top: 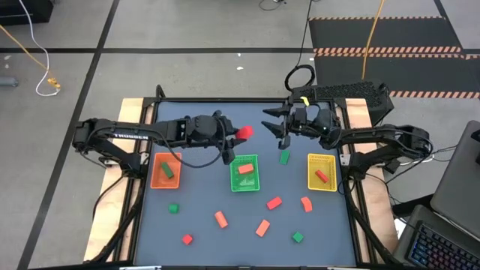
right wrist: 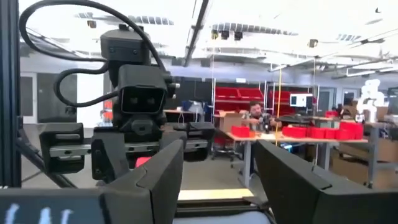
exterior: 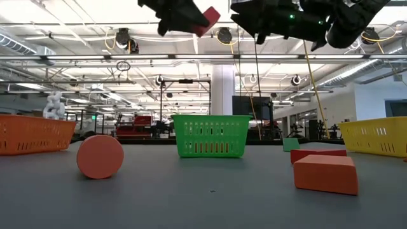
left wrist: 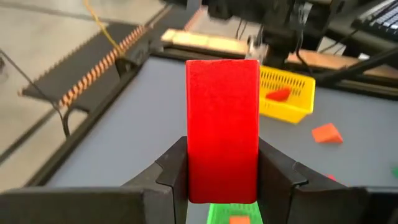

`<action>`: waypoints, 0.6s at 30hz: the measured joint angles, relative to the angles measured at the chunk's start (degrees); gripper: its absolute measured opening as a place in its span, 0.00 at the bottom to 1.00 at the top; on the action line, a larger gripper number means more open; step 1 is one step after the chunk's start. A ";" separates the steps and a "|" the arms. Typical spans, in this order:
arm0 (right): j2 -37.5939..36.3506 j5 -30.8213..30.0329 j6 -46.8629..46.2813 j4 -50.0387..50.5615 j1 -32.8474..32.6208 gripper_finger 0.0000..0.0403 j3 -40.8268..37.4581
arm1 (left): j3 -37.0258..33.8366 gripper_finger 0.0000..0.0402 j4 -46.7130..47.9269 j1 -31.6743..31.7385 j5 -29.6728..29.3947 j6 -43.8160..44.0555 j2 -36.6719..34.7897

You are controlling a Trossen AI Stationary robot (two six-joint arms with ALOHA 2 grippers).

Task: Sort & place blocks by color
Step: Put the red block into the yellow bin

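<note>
**Red block held aloft over the bench**

We see the left end effector (top: 238, 135) raised above the bench (top: 202, 202), clenched on a red block (left wrist: 222, 127), just behind the green tray (top: 245, 173). The right end effector (top: 274, 129) hovers close by, released, with nothing between its fingers. Other blocks lie scattered on the bench.

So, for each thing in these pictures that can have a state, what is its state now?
left gripper: shut on the red block, raised above the table
right gripper: open, empty, raised
orange tray: holds a green block
green tray: holds an orange block
yellow tray: holds a red block
other blocks: loose on the table
</note>
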State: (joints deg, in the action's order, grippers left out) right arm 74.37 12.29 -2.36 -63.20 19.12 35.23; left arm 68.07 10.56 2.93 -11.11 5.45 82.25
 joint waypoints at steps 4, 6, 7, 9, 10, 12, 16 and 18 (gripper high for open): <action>1.91 0.81 -0.41 -1.71 -1.43 0.49 0.86 | 0.04 0.32 -4.14 -0.04 0.93 -2.13 0.48; 2.54 2.98 -0.49 -1.89 -1.98 0.49 2.05 | 0.02 0.32 -4.61 0.05 1.14 -2.85 1.06; 2.96 3.57 -0.74 -2.05 -2.33 0.49 2.65 | 0.02 0.32 -4.96 0.25 1.22 -3.20 1.41; 3.92 4.62 -1.61 -1.88 -2.83 0.49 3.67 | 0.02 0.32 -6.21 0.51 1.20 -3.68 2.03; 4.47 4.72 -1.94 -1.74 -3.13 0.49 4.10 | 0.02 0.32 -6.42 0.69 1.20 -3.74 2.20; 5.29 4.74 -2.13 -1.66 -3.60 0.49 4.76 | 0.02 0.32 -7.42 0.96 1.21 -4.28 2.91; 6.62 4.81 -2.24 -1.35 -3.88 0.49 5.69 | -0.02 0.32 -8.11 0.97 1.21 -5.61 3.14; 7.52 4.83 -2.50 -1.11 -3.82 0.49 5.90 | -0.02 0.32 -9.24 0.95 1.21 -6.09 3.02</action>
State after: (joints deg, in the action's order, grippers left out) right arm 81.89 17.12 -4.86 -64.31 15.31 41.13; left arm 68.05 1.32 3.88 -9.91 -0.63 85.27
